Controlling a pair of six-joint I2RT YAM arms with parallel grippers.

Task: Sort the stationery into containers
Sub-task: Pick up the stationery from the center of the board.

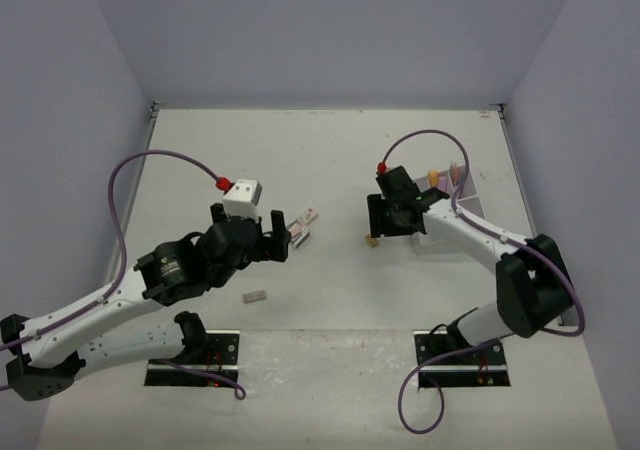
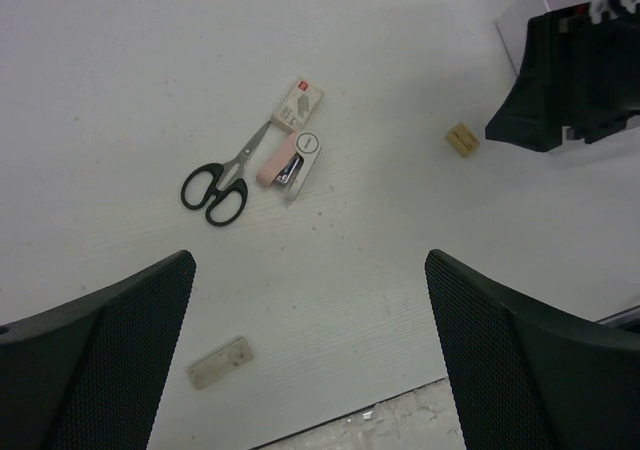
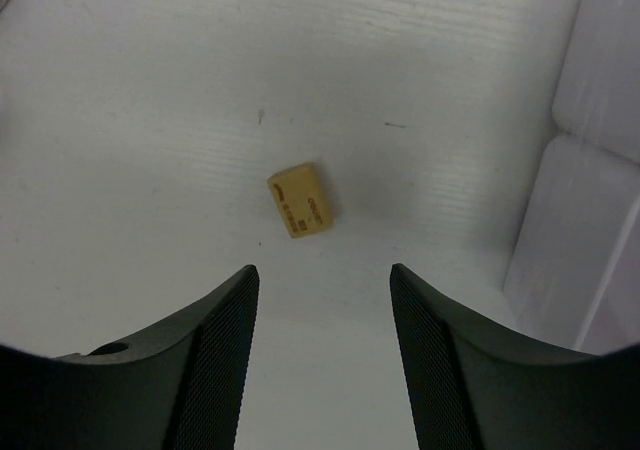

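Black-handled scissors [image 2: 215,185] lie on the white table beside a pink stapler [image 2: 290,162] and a small box [image 2: 298,103]. They are ahead of my left gripper [image 2: 310,270], which is open and empty. A grey block eraser [image 2: 219,362] lies near its left finger and also shows in the top view [image 1: 255,296]. My right gripper [image 3: 322,275] is open and empty, just short of a tan block eraser [image 3: 299,200], which also shows in the top view [image 1: 372,240]. The white divided tray [image 1: 470,208] sits behind the right arm, partly hidden. It holds an orange marker [image 1: 434,178] and a pink marker [image 1: 455,170].
The tray's wall [image 3: 590,220] is close on the right of my right gripper. The white board's near edge [image 2: 400,410] runs just behind my left gripper's fingers. Grey walls enclose the table on three sides. The two grippers [image 1: 285,236] [image 1: 378,225] are side by side near the middle.
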